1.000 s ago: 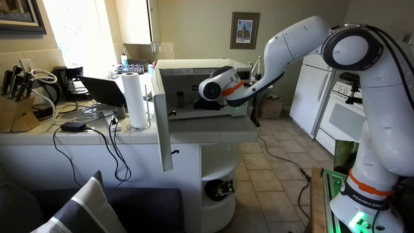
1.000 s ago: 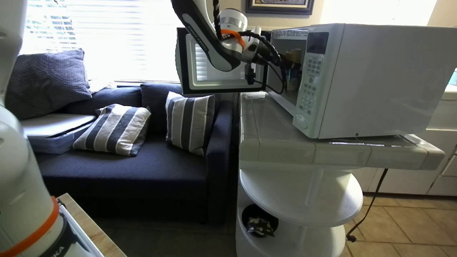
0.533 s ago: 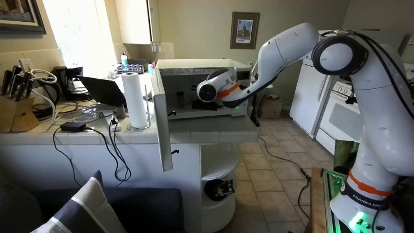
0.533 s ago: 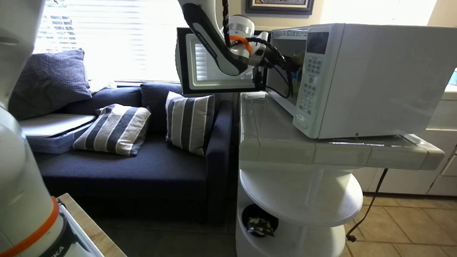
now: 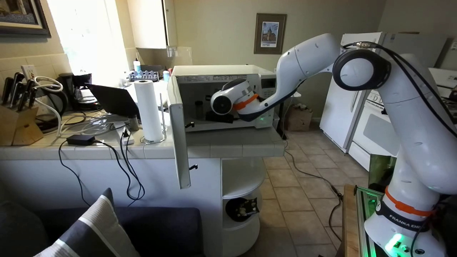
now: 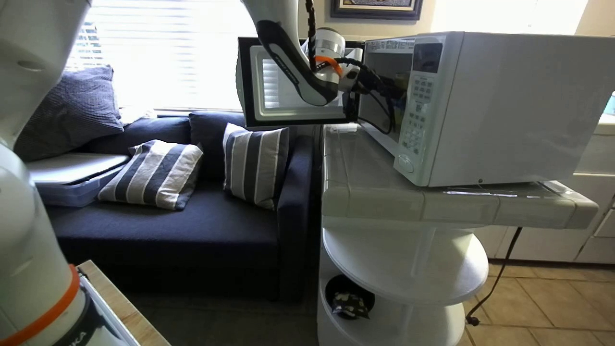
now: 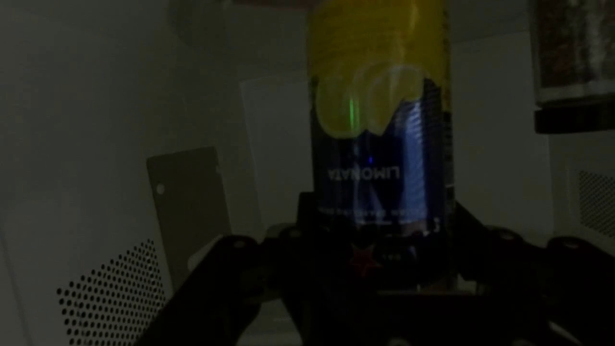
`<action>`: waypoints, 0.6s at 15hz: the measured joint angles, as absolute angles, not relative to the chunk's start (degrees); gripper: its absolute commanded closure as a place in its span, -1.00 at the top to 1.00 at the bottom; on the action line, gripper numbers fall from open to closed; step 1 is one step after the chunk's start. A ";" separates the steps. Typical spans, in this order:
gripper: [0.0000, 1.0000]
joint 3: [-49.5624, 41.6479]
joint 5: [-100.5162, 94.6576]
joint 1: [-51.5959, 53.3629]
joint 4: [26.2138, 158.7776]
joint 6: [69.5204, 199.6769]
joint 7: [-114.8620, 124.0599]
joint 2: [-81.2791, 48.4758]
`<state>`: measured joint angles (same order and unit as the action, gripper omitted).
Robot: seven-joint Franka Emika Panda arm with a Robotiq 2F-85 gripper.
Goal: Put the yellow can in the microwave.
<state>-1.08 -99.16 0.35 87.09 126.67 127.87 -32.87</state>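
Observation:
The yellow can (image 7: 379, 120), yellow with a dark blue part, stands between the fingers of my gripper (image 7: 379, 226) in the wrist view, its lettering upside down. Both fingers press against its sides. The white microwave (image 6: 519, 110) has its door (image 5: 177, 132) wide open. My gripper (image 6: 391, 91) reaches inside the microwave, whose top (image 5: 217, 70) shows in an exterior view. The can is hidden behind the arm there. Whether the can touches the microwave's floor cannot be told.
A dark-lidded jar (image 5: 199, 109) stands inside the microwave, left of my wrist; it also shows in the wrist view (image 7: 576, 57). The paper-towel roll (image 5: 148, 110) stands on the counter beside the open door. The door also shows in an exterior view (image 6: 302, 115).
The arm has reached lower and further into the microwave, and the wrist has moved toward the jar and the door side. The can has moved in with my gripper.

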 measured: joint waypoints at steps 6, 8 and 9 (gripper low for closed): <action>-0.25 -0.93 -99.07 0.37 84.38 126.67 127.86 -35.80; -0.25 -0.92 -99.07 0.37 83.75 126.67 127.86 -36.41; -0.25 -0.92 -99.07 0.37 83.51 126.67 127.84 -36.64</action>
<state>-0.92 -99.07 0.37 83.51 126.67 127.84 -36.64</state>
